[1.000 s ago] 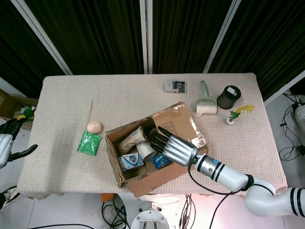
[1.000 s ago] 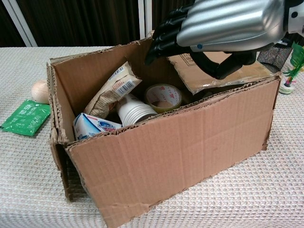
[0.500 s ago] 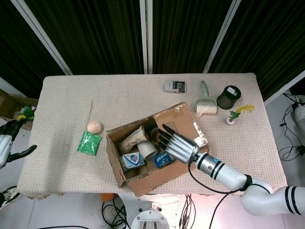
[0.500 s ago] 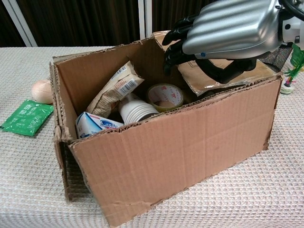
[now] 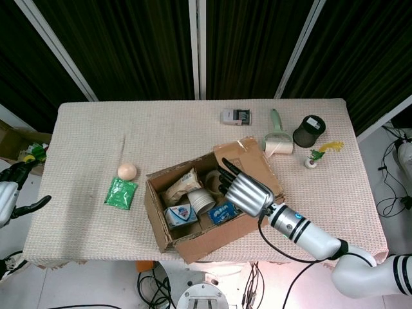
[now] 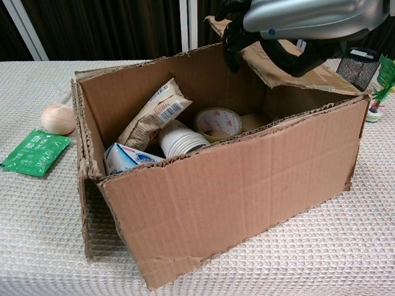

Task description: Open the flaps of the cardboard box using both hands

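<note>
Head view: cardboard box (image 5: pixel 193 212) near front edge of tabletop (image 5: pixel 90 135), long axis running diagonal, lower-left to upper-right. My right robot hand (image 5: pixel 243 191) spread over right end, fingers reaching above flap (image 5: pixel 254 164); holds the flap. My left robot hand (image 5: pixel 14 193) off tabletop, idle, fingers apart.

Chest view: box top faces up, flap (image 6: pixel 296 71) raised, tilting inward over the opening. Best to push flap outward gently, left robot hand bracing box against sliding.
</note>
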### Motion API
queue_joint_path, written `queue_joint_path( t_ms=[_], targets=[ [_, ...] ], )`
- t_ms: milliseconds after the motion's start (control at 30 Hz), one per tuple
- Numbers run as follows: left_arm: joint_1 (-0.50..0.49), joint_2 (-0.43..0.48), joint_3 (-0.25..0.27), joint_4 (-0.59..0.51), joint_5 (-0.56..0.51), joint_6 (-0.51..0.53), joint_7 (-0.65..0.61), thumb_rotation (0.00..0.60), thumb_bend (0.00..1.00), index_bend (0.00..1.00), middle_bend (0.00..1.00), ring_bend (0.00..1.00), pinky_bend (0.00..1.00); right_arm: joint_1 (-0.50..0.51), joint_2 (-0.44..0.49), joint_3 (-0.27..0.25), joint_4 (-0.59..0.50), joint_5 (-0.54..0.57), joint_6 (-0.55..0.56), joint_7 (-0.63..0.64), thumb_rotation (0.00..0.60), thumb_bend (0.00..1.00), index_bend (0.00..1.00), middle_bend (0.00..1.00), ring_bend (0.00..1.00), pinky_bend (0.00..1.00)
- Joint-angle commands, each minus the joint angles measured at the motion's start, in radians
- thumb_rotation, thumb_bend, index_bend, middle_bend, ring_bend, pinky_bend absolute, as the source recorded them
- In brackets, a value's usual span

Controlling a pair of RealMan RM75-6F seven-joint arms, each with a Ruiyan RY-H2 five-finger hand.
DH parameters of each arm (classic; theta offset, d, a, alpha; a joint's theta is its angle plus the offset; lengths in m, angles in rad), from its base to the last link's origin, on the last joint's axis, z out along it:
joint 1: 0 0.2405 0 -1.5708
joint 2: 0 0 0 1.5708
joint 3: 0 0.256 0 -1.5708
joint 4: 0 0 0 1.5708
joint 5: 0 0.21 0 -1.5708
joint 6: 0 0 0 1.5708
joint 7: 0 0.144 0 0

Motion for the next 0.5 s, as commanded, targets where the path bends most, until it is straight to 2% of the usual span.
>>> queue_joint_path(
  t_ms=[33,67,100,200,500],
  targets=[
    [0.023,0.063,0.02,-0.04,0.035,0.027,-0.005,0.0,0.06,0.1,0.15,0.07,0.15,-0.01,0.035,0.002,-0.024,-0.018,0.026,0.016,0.544,1.0,0.34,0.27,0.0,0.0],
    [-0.015,0.073,0.028,-0.068,0.048,-0.05,-0.015,0.0,0.06,0.1,0.15,0.07,0.15,-0.014,0.046,0.003,-0.03,-0.023,0.032,0.023,0.544,1.0,0.34,0.27,0.0,0.0],
    [-0.041,0.001,0.012,-0.003,-0.002,-0.102,0.0,0.0,0.06,0.1,0.15,0.07,0.15,-0.019,0.061,0.005,-0.037,-0.029,0.041,0.032,0.545,1.0,0.34,0.27,0.0,0.0],
    [-0.011,0.017,0.01,-0.023,0.016,-0.034,-0.002,0.0,0.06,0.1,0.15,0.07,0.15,-0.032,0.096,0.008,-0.051,-0.047,0.056,0.059,0.544,1.0,0.34,0.27,0.0,0.0],
    [-0.01,0.013,-0.002,-0.053,-0.006,-0.025,0.037,0.0,0.06,0.1,0.15,0.07,0.15,-0.115,0.226,0.015,-0.061,-0.162,0.115,0.234,0.544,1.0,0.34,0.28,0.0,0.0]
  ],
)
